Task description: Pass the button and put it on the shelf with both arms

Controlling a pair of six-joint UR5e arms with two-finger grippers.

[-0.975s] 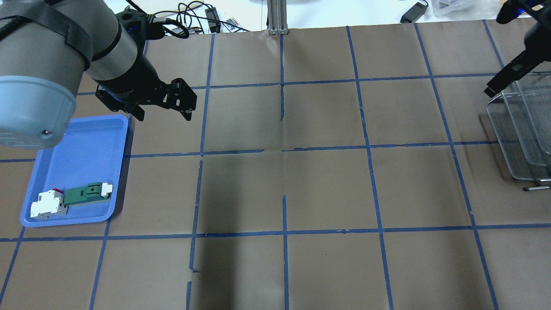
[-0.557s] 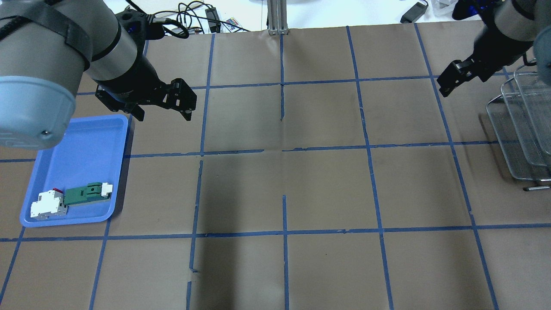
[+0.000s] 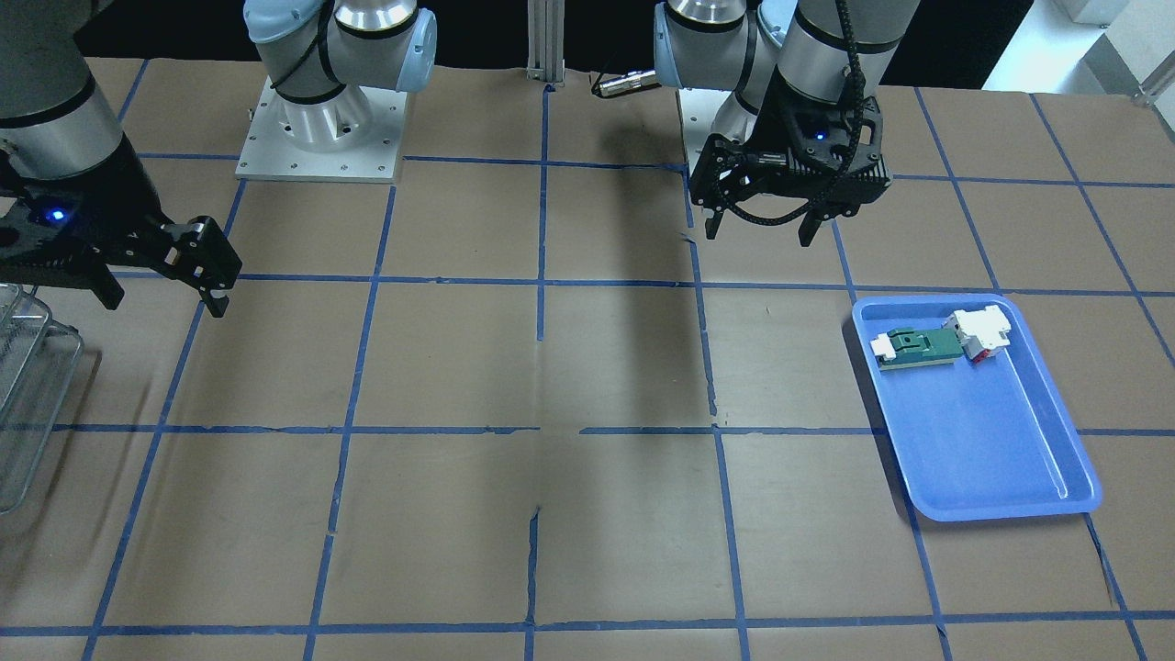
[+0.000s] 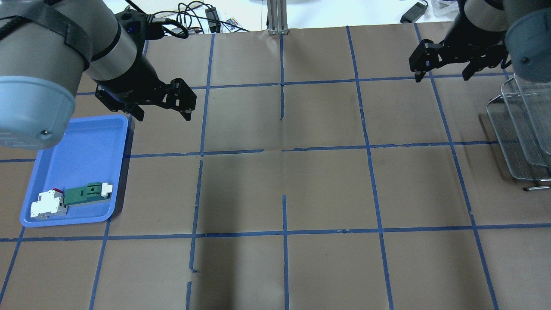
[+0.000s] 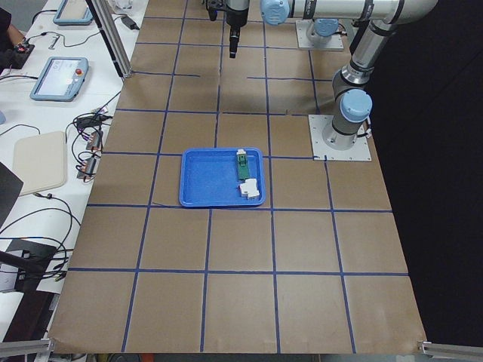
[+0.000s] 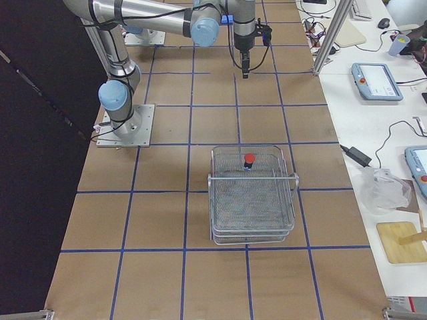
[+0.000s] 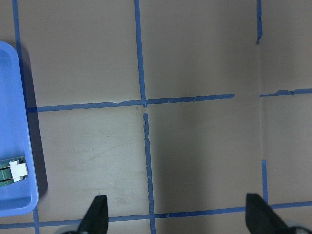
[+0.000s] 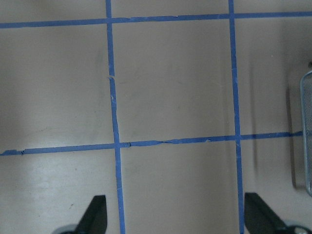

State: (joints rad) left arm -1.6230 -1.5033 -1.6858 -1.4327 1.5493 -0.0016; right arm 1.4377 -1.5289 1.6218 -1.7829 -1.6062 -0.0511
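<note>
The button (image 6: pixel 249 159), with a red cap, stands in the top basket of the wire shelf (image 6: pixel 253 200), near its far rim; only the exterior right view shows it. The shelf also shows at the right edge of the overhead view (image 4: pixel 516 133) and at the left edge of the front view (image 3: pixel 23 386). My right gripper (image 4: pixel 442 77) is open and empty, above the table to the left of the shelf; it also shows in the front view (image 3: pixel 163 303). My left gripper (image 4: pixel 163 115) is open and empty, above the table just past the blue tray; it also shows in the front view (image 3: pixel 760 234).
A blue tray (image 4: pixel 86 142) at the left holds a green-and-white connector piece (image 4: pixel 88 193) and a white block with a red bit (image 4: pixel 48 204). The table is brown paper with a blue tape grid. Cables lie past the far edge (image 4: pixel 189 19).
My right gripper has moved away from over the shelf, leftward and toward the far side of the table, turning as it went. The left arm has not moved.
</note>
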